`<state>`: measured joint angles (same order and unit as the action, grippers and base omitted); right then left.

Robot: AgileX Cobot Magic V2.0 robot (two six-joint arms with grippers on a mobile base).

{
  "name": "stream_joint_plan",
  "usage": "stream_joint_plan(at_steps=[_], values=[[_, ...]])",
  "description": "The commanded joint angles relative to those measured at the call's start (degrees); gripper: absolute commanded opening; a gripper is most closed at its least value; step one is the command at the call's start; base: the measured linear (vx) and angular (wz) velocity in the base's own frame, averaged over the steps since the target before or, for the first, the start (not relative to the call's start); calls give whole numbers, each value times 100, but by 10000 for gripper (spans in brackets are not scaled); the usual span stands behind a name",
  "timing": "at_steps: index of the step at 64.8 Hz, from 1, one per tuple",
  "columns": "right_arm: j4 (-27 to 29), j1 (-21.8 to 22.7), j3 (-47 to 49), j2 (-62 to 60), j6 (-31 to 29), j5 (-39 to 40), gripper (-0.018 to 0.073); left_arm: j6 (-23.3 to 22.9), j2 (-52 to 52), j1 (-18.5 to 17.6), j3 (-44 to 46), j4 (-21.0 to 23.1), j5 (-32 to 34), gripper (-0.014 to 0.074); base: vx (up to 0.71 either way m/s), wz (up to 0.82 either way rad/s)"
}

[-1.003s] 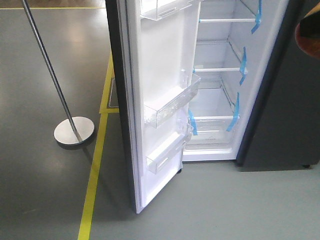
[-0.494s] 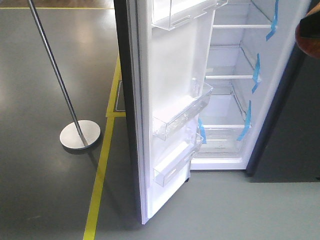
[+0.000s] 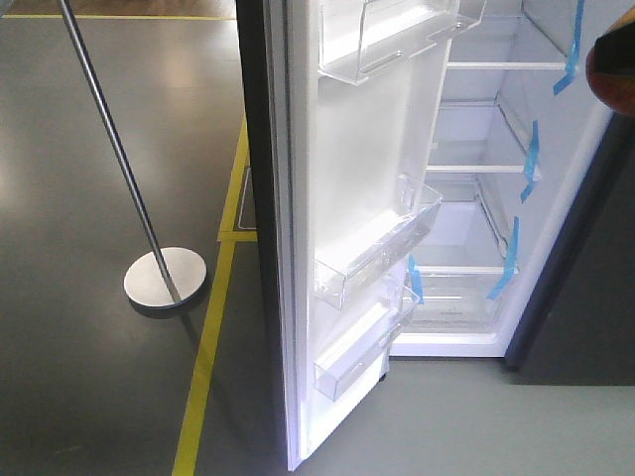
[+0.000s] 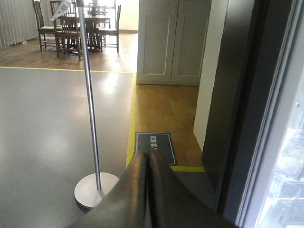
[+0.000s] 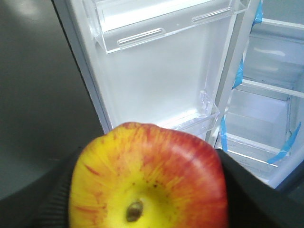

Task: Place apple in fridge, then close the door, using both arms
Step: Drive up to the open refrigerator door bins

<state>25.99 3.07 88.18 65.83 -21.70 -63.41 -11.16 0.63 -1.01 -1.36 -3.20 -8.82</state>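
- The fridge (image 3: 466,213) stands open, and its white interior shows glass shelves (image 3: 486,169) edged with blue tape strips (image 3: 531,159).
- The door (image 3: 357,178) is swung wide, with its white lining facing the room. It carries an upper bin (image 3: 397,45), a middle bin (image 3: 377,253) and a lower bin (image 3: 362,352). Only the white lining shows through their clear plastic walls.
- The apple (image 5: 147,166) is outside the fridge, in front of the open door, with the upper door bin beyond it. It also shows as a red-orange blur at the right edge of the front view.
- The right gripper (image 5: 149,194) has the apple clamped, with dark jaws pressing on both flanks.
- The left gripper (image 4: 148,164) has its jaws pressed together with nothing between them. It points out over the grey floor towards the pole stand (image 4: 92,190) and a dark mat (image 4: 154,147).
- Compared with a second ago, the door and fridge sit further right and look larger in the front view. The round base of the stand has also slid right, and the yellow floor line (image 3: 203,367) with it.
- The apple's core axis runs roughly towards the right wrist camera. A dimple with a small brown stub faces the lens, ringed by yellow skin, and the red streaks lie on the upper side.
- Beyond the stand, a white panelled cupboard (image 4: 173,42) and wooden chairs (image 4: 71,28) stand well back.
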Motion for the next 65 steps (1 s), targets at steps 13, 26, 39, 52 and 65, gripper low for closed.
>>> stream_joint_plan(at_steps=[13, 26, 39, 52, 65], values=[[156, 33, 153, -92, -51, 385, 25, -52, 82, -22, 99, -2, 433, -6, 11, 0], [156, 33, 153, -92, -51, 385, 25, -52, 82, -22, 99, -2, 433, -6, 11, -1], [156, 33, 153, -92, -51, 385, 25, -52, 82, -22, 99, -2, 433, -6, 9, -2], [156, 33, 153, -92, -51, 385, 25, -52, 82, -22, 99, -2, 433, -6, 8, -6], [156, 33, 153, -92, -51, 385, 25, -52, 82, -22, 99, -2, 433, -6, 8, -8]])
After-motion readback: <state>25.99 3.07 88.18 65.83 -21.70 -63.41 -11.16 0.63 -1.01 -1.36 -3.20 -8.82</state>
